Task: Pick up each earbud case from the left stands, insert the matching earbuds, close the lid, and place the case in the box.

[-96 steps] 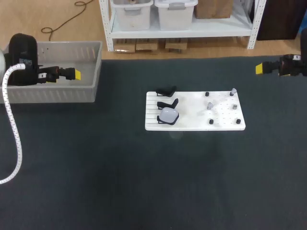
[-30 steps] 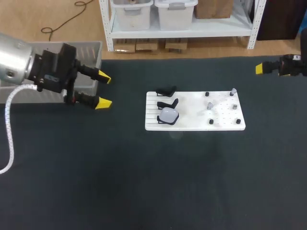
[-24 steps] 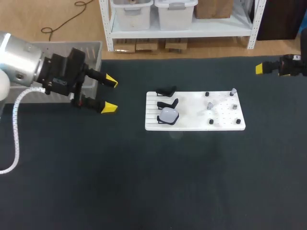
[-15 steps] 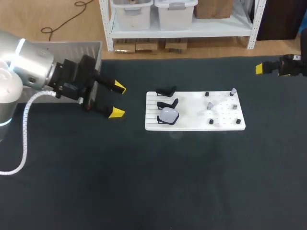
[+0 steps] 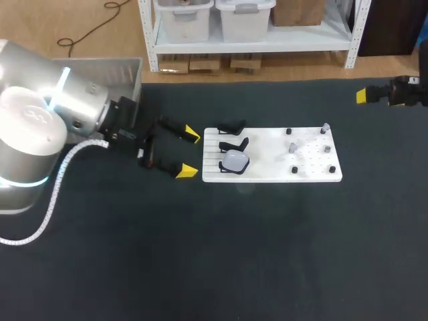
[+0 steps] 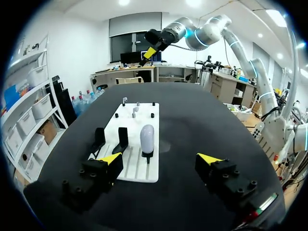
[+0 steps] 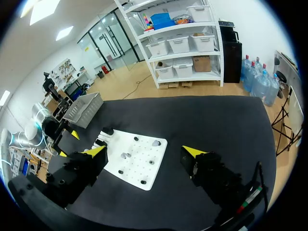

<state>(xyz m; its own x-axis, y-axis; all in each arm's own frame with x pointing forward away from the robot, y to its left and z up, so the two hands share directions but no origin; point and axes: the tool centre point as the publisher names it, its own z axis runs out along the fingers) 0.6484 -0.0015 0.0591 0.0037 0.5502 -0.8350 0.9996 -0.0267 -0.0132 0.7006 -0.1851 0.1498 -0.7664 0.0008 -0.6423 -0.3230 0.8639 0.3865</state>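
Tracking the left end effector point(image 5: 190, 154): moved off the grey box point(image 5: 73, 127), across the worktop, now just beside the left edge of the white board point(image 5: 267, 164). Spread wide, empty, touching nothing. Pointed at the only earbud case point(image 5: 235, 160) in view, upright on its stand just ahead of the fingers; two neighbouring stands point(image 5: 233, 134) bare. Judged an approach for pickup, grasp not yet begun. Unmoved at far right: right end effector point(image 7: 145, 151), likewise spread wide and empty.
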